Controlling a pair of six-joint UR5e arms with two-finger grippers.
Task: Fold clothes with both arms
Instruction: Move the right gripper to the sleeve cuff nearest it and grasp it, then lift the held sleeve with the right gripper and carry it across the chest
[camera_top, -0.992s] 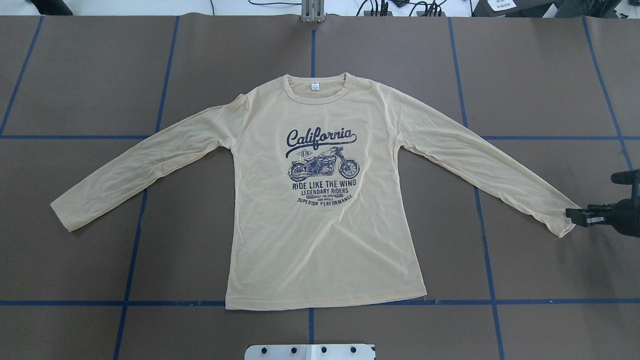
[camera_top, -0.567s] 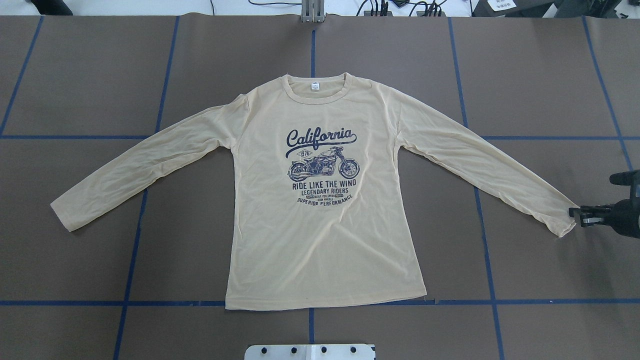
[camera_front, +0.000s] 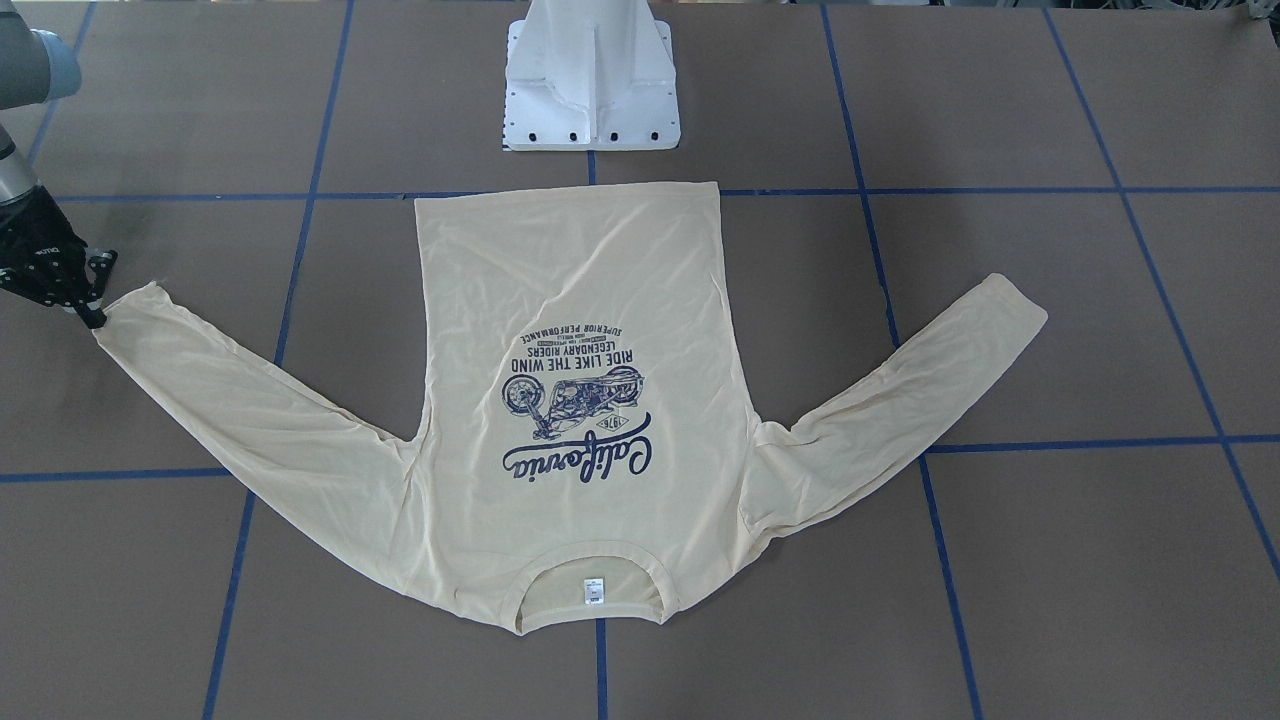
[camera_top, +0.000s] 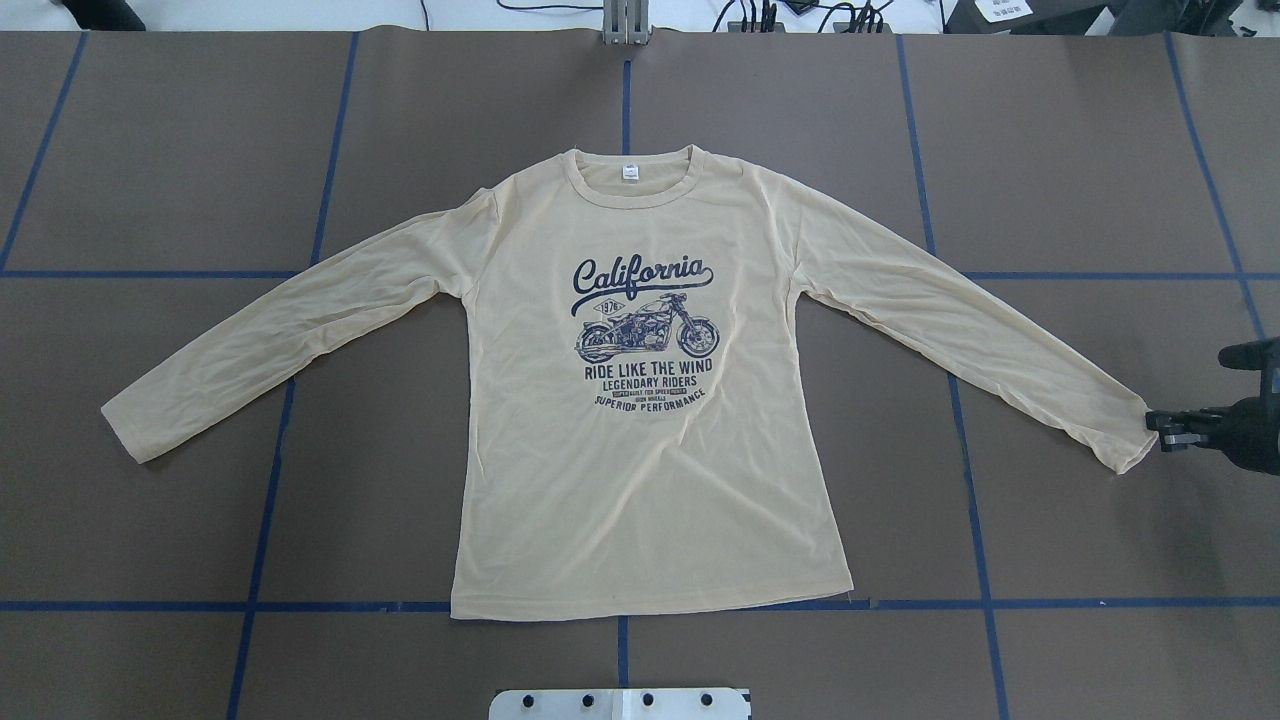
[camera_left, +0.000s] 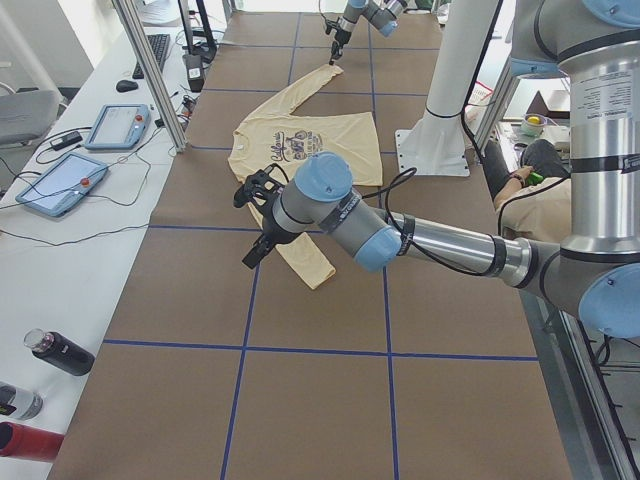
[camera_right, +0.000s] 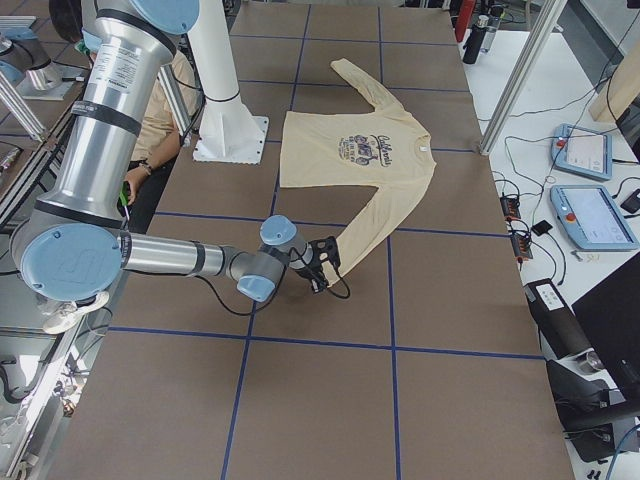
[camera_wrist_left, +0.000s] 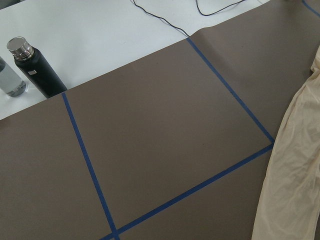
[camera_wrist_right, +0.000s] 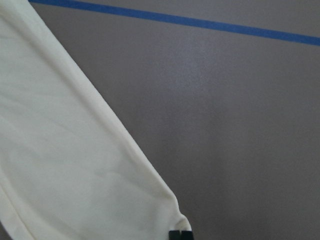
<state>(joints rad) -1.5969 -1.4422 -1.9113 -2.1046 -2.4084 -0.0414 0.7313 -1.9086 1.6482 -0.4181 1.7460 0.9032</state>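
While its printed front faces up, the T-shirt (camera_top: 640, 480) is laid flat on the middle of the counter (camera_top: 180, 150), hem toward the robot-side edge and collar toward the far edge. Navy lettering can be read around a motorcycle: "California", "1976", "RIDE LIKE THE WIND", "LEGENDARY RIDERS", "SUPERIOR PERFORMANCE". The white neck label (camera_top: 630, 171) is too small to be read. Both sleeves are spread toward the counter's ends. Near the right end, the right pincer (camera_top: 1158, 428) is seen with its fingertips (camera_wrist_right: 174, 235) pressed together on the cuff's corner. The left pincer (camera_left: 250, 255) is held near the left cuff; whether it is open cannot be told. The counter is covered in brown sheet divided by blue tape lines (camera_top: 150, 606). A white pedestal (camera_front: 590, 90) is fixed at the robot-side edge. Beyond the far edge, bottles (camera_wrist_left: 35, 65) and two screen units (camera_left: 120, 125) are set on a white side counter (camera_left: 40, 290).
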